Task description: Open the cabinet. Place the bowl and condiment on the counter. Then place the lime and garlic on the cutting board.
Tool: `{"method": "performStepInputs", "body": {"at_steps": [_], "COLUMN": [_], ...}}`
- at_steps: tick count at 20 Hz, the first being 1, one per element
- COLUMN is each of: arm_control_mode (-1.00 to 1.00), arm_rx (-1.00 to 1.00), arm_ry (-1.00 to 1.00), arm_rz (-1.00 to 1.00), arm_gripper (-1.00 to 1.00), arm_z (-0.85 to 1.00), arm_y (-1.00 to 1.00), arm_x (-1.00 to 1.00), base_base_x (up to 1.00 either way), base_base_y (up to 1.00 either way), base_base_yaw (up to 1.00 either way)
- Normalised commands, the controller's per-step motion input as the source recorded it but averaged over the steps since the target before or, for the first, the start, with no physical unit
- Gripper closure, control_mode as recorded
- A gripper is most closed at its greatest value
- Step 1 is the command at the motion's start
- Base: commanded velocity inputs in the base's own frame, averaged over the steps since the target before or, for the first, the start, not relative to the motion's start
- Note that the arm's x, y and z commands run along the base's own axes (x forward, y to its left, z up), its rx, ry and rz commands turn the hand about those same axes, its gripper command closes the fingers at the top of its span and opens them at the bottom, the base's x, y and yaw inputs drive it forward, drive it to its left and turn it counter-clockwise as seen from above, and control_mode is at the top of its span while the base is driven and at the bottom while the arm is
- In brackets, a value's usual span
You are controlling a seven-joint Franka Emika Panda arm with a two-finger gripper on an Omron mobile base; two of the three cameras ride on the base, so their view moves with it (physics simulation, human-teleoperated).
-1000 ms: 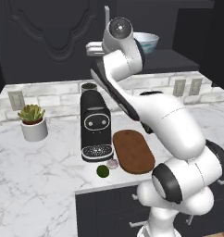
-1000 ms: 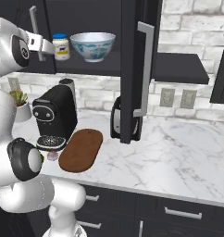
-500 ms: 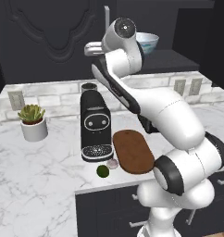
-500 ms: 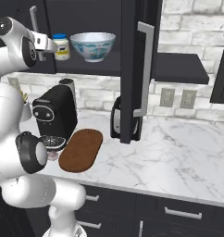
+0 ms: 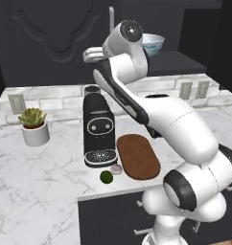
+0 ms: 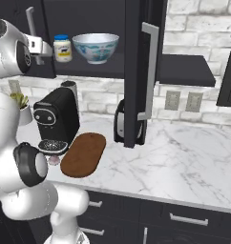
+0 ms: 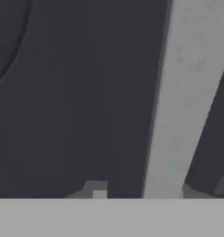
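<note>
Gripper [image 6: 41, 47] at left door handle [image 7: 188, 92] of cabinet [image 6: 136, 71]; finger spread unclear. Right door open. Condiment [image 6: 63, 48] and bowl [image 6: 95, 47] on cabinet shelf. Lime [image 5: 106, 177], garlic [image 5: 116, 169] near counter [image 6: 184, 152] front edge, beside cutting board [image 5: 138, 156].

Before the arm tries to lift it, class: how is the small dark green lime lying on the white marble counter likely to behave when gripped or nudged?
The small dark green lime is ball-shaped and lies on flat white marble counter, so a nudge would probably set it rolling. Its round skin could slip from a narrow two-finger pinch. Being small, it is likely light.
</note>
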Motion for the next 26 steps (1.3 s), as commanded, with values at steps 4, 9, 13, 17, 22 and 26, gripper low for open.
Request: {"method": "performStepInputs", "body": {"at_steps": [4, 9, 13, 17, 22, 26], "arm_control_mode": [-1.0, -1.0, -1.0, -1.0, -1.0, -1.0], "arm_rx": [0.0, 0.0, 0.0, 0.0, -0.01, -0.05], "arm_ry": [0.0, 0.0, 0.0, 0.0, 0.0, 0.0], "arm_rz": [0.09, 0.12, 0.16, 0.16, 0.14, 0.11], "arm_gripper": [1.0, 1.0, 1.0, 1.0, 1.0, 1.0], "arm_z": [-0.01, 0.0, 0.0, 0.0, 0.0, -0.01], "arm_y": [0.89, 0.96, 1.0, 1.0, 1.0, 1.0], "arm_x": [-1.0, -1.0, -1.0, -1.0, -1.0, -1.0], "base_base_x": [0.0, 0.0, 0.0, 0.0, 0.0, 0.0], "base_base_y": [0.0, 0.0, 0.0, 0.0, 0.0, 0.0], "base_base_yaw": [0.0, 0.0, 0.0, 0.0, 0.0, 0.0]}}
